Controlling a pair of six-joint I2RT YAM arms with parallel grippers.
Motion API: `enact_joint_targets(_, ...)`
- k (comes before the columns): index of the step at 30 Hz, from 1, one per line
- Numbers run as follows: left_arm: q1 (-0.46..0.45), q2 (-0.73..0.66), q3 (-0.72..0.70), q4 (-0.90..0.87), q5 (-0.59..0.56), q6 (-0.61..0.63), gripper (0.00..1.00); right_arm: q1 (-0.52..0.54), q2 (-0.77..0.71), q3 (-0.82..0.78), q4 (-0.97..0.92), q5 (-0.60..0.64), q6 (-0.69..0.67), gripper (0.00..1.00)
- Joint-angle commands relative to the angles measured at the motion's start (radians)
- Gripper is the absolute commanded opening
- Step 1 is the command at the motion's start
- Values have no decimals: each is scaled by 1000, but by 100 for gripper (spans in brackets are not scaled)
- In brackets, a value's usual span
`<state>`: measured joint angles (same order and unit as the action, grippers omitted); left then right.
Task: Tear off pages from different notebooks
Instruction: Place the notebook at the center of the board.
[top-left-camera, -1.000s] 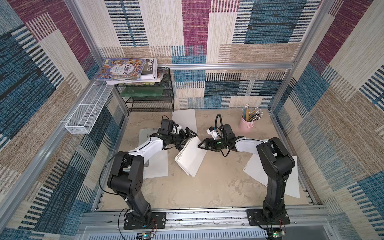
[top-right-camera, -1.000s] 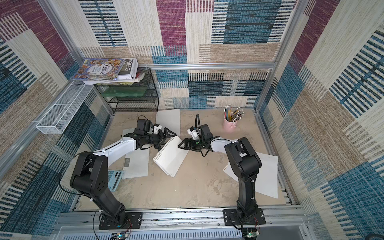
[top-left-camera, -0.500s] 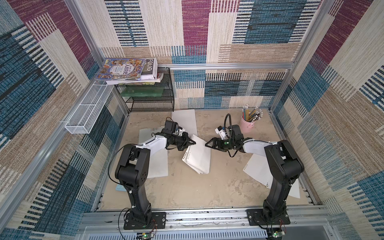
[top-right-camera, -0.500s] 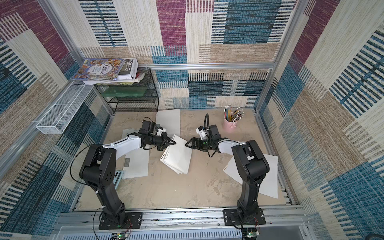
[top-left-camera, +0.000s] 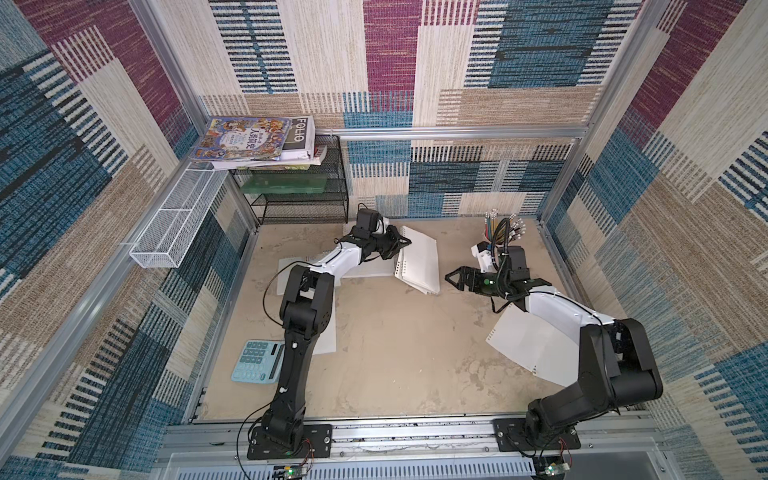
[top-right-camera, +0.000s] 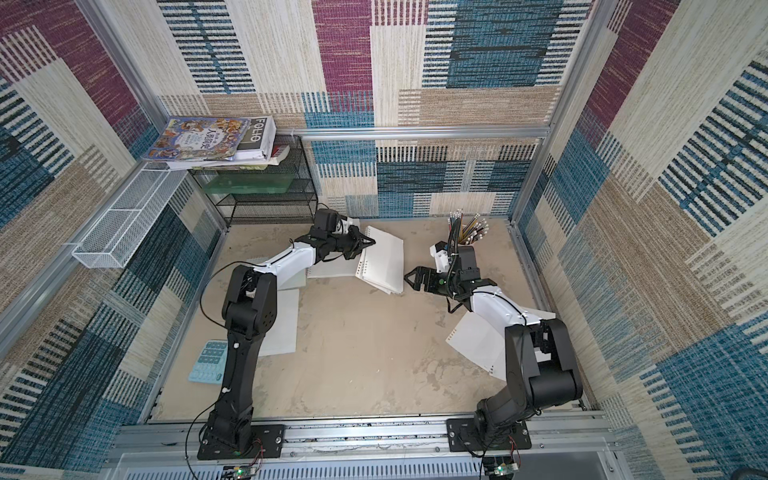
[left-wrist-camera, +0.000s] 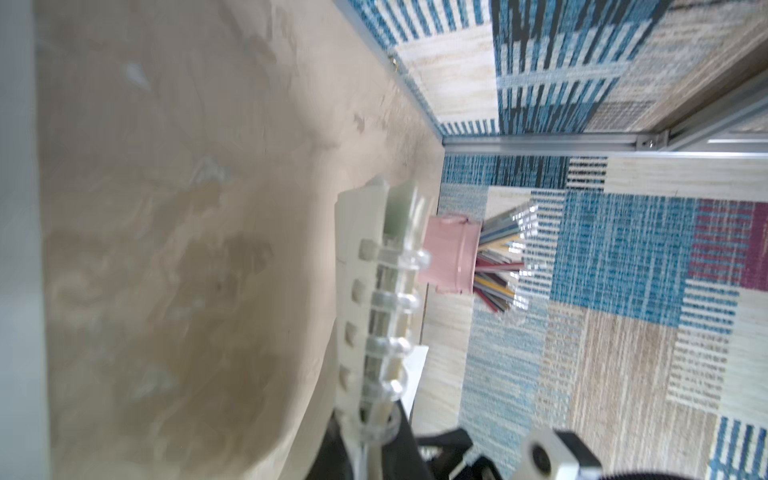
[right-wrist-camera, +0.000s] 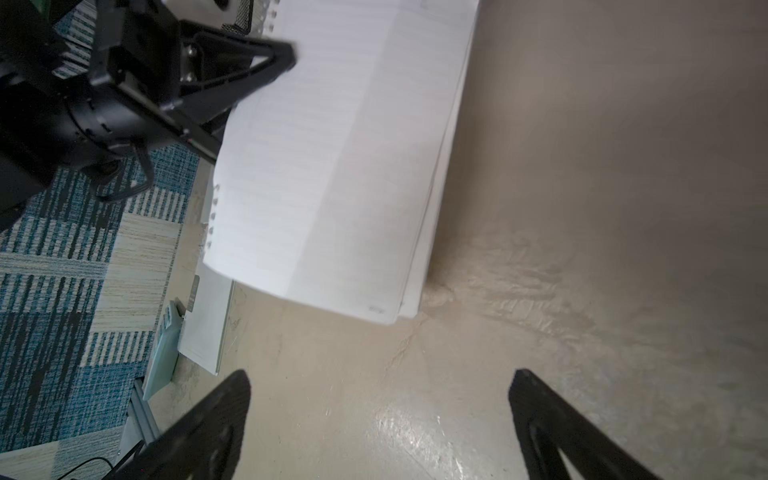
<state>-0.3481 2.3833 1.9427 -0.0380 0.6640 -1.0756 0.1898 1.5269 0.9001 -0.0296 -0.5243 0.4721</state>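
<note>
An open notebook (top-left-camera: 419, 264) (top-right-camera: 384, 266) with white lined pages sits at the middle back of the table. My left gripper (top-left-camera: 405, 243) (top-right-camera: 371, 242) is shut on its spiral-bound edge. The left wrist view shows the clear rings of the spine (left-wrist-camera: 386, 311) running out from the closed jaws (left-wrist-camera: 370, 453). That bound edge is raised, and the opposite edge hangs down to the table (right-wrist-camera: 419, 291). My right gripper (top-left-camera: 451, 278) (right-wrist-camera: 380, 380) stands open just right of the notebook, touching nothing. Loose pages lie under the right arm (top-left-camera: 528, 345) and beside the left arm (top-left-camera: 328, 336).
A light-blue calculator (top-left-camera: 255, 360) lies front left. Behind the right wrist stands a pink cup (left-wrist-camera: 451, 255) of pencils (top-left-camera: 505, 226). A black wire rack (top-left-camera: 303, 195) carrying colourful books (top-left-camera: 253, 139) fills the back left corner. A white mesh basket (top-left-camera: 178, 220) hangs on the left wall.
My left gripper has shut on the notebook's spiral edge and carried it back and to the right. The right gripper has drawn away to the right, still open.
</note>
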Motion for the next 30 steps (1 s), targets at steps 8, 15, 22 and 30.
enact_joint_targets(8, -19, 376, 512, -50, -153, -91, 36, 6, -34, -30, -52, 14, -51, 98)
enact_joint_targets(15, -3, 304, 516, -212, -181, 11, 99, 5, -35, -25, -68, 32, -70, 98)
enact_joint_targets(22, 19, 197, 518, -402, -165, 105, 99, 20, -6, 10, -67, 51, -70, 98)
enact_joint_targets(30, 66, 104, 491, -648, -147, 246, 99, 43, 10, 40, -61, 62, -78, 95)
